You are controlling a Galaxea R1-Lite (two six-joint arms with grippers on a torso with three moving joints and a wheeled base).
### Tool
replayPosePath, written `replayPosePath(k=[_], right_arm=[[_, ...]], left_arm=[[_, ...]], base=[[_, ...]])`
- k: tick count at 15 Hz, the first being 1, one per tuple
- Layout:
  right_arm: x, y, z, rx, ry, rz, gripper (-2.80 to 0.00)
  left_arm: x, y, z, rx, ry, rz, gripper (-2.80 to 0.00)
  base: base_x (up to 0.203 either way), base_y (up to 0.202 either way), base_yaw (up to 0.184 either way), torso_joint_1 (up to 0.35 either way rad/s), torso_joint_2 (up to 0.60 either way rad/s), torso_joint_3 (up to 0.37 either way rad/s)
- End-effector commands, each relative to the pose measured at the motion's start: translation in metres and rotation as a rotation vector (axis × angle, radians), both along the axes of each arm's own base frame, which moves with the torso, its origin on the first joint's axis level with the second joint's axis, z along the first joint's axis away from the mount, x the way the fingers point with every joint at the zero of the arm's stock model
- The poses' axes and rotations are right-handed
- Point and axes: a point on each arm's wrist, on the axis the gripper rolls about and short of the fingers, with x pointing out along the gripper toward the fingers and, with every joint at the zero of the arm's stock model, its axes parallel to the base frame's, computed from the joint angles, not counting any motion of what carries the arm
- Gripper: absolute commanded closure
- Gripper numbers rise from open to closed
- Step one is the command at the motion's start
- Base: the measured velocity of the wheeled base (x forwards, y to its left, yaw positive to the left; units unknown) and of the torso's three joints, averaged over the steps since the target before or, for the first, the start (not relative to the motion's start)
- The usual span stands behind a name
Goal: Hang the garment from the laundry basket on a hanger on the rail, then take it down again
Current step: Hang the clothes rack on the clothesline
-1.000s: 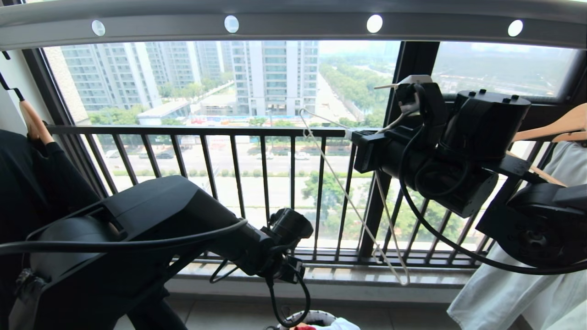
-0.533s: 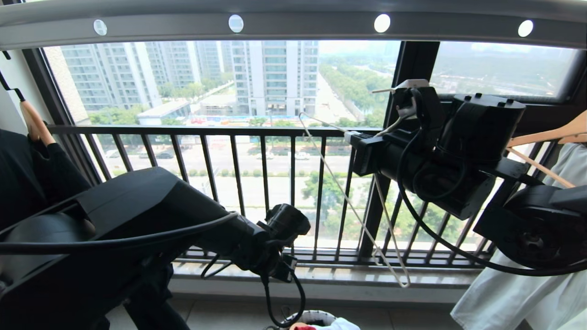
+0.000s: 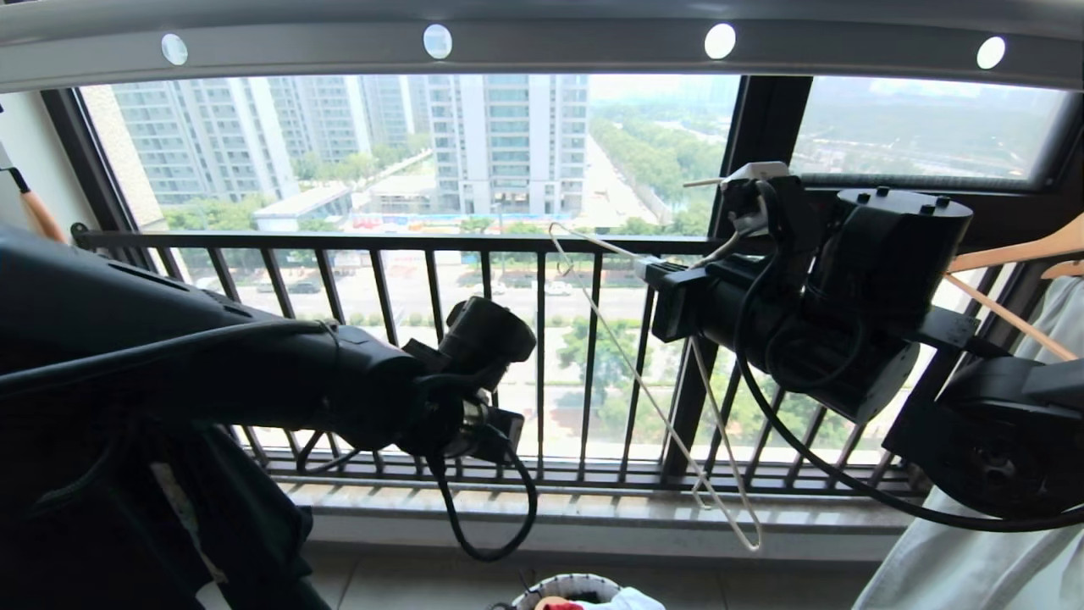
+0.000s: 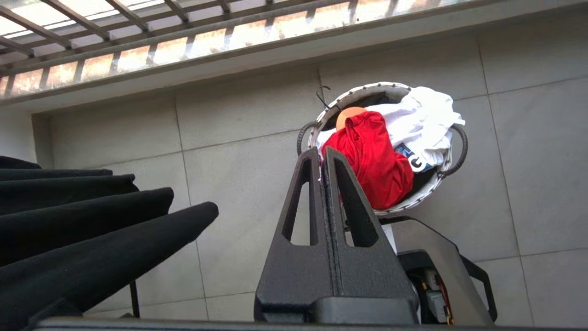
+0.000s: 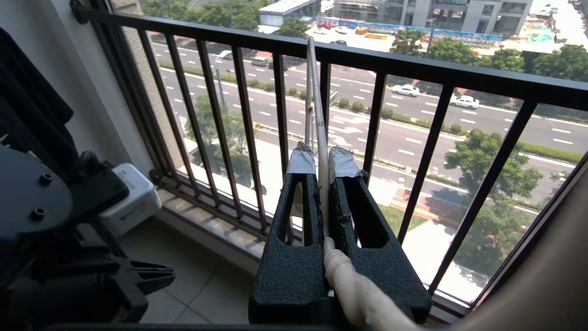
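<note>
Right gripper [image 5: 321, 161] clamping thin white wire hanger [image 3: 652, 381]; left gripper [image 4: 321, 156] closed empty above red T-shirt [image 4: 372, 161] lying in white-rimmed round basket [image 4: 413, 202]. Risking snagging white shirt [image 4: 422, 119] alongside.

Garment [image 4: 372, 161] in laundry basket [image 4: 427, 193] on floor, hanger [image 3: 660, 398] before balcony railing [image 3: 381, 241], below rail [image 3: 542, 42]

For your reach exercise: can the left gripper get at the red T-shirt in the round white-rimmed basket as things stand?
Probably yes: the red T-shirt lies uncovered atop the basket, nothing between, but the left gripper, above it, is shut and empty.
</note>
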Motion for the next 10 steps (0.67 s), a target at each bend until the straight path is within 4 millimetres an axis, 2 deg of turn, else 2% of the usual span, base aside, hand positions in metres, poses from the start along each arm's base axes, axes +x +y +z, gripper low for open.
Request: replayPosePath(k=[1,4,6,10], right_arm=[[-0.005,-0.003,0.006,0.010,-0.017,-0.004,0.00],[-0.008,-0.010,0.021,0.016,-0.052,-0.021,0.00],[-0.008,-0.011,0.022,0.012,-0.048,-0.024,0.00],[-0.027,-0.024,0.048,0.009,-0.096,-0.043,0.00]], left_arm=[[-0.019,0.028,0.049,-0.073,-0.105,0.008,0.00],[-0.036,0.053,0.081,-0.158,-0.153,-0.052,0.00],[-0.052,0.064,0.096,-0.240,-0.149,-0.137,0.00],[-0.058,0.071,0.104,-0.265,-0.173,-0.151,0.00]], base=[[0.000,0.000,0.000,0.000,0.00,0.000],[0.000,0.000,0.000,0.000,0.00,0.000],[0.000,0.000,0.000,0.000,0.00,0.000],[0.000,0.000,0.000,0.000,0.00,0.000]])
